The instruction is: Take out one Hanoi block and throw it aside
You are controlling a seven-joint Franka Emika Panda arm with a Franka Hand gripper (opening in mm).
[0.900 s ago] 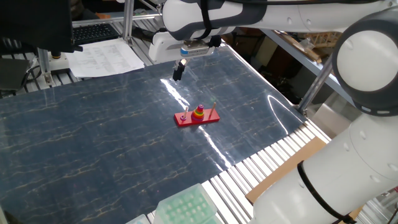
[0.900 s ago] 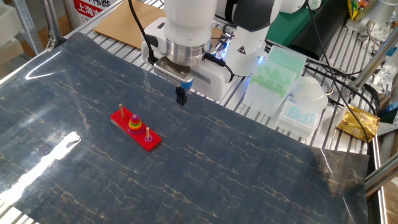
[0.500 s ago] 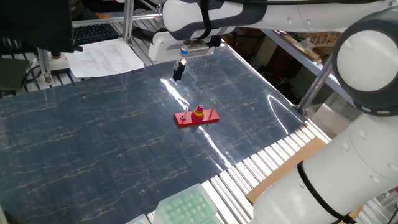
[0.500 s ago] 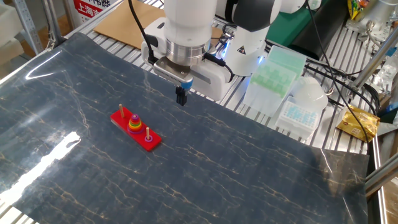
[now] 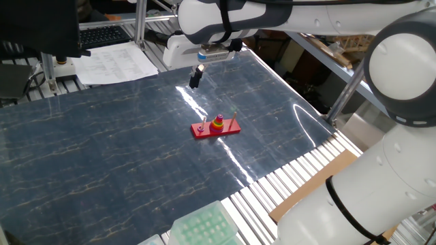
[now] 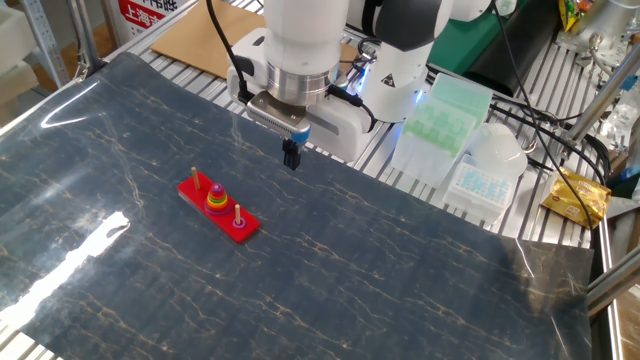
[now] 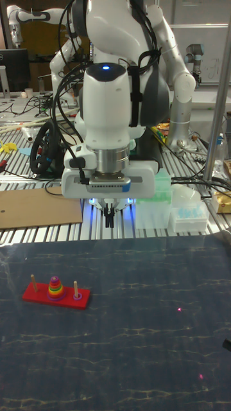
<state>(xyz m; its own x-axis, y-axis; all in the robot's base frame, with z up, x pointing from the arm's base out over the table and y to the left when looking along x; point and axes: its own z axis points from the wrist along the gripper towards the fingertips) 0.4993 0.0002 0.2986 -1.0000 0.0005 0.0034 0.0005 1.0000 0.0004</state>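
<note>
Hanoi block, the small purple ring, tops the stack of coloured rings on the middle peg of the red base, likely because the smallest goes last. In this first fixed view the gripper hangs in the air well apart from the base, toward the far table edge, fingers drawn close together and holding nothing.

From the other fixed view, the block has bare dark table all round, so there is ample room to toss it; the gripper hovers near the table's edge by the racks.

In the tall view, the block sits low left, the gripper nearly shut above the table's far edge.
</note>
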